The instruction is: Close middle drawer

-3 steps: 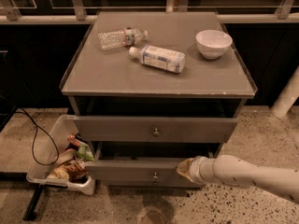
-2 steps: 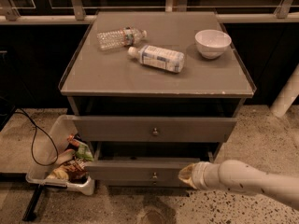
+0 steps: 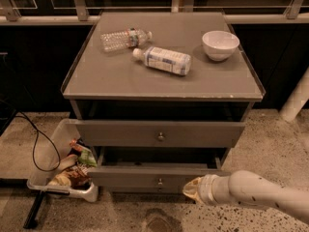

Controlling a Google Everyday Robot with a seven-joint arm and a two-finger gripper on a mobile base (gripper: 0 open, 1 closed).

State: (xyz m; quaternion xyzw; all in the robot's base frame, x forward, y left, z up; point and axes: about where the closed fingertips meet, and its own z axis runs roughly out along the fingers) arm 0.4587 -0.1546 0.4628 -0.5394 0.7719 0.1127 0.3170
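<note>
The middle drawer (image 3: 140,177) is the lower grey front with a small round knob (image 3: 159,181). It stands pulled out from the cabinet, with a dark gap above it. My gripper (image 3: 191,190) is at the end of the white arm coming in from the lower right. It sits in front of the lower right part of the drawer's front, right of the knob. The similar knobbed drawer front (image 3: 159,133) lies directly above.
On the cabinet top (image 3: 96,76) lie a clear bottle (image 3: 123,38) and a white labelled bottle (image 3: 164,60), and a white bowl (image 3: 220,44) stands there. A white bin of snack packets (image 3: 67,170) sits on the floor at the left. A black cable (image 3: 34,144) loops beside it.
My gripper has moved back from the middle drawer's front. The drawer stands out about as far as before.
</note>
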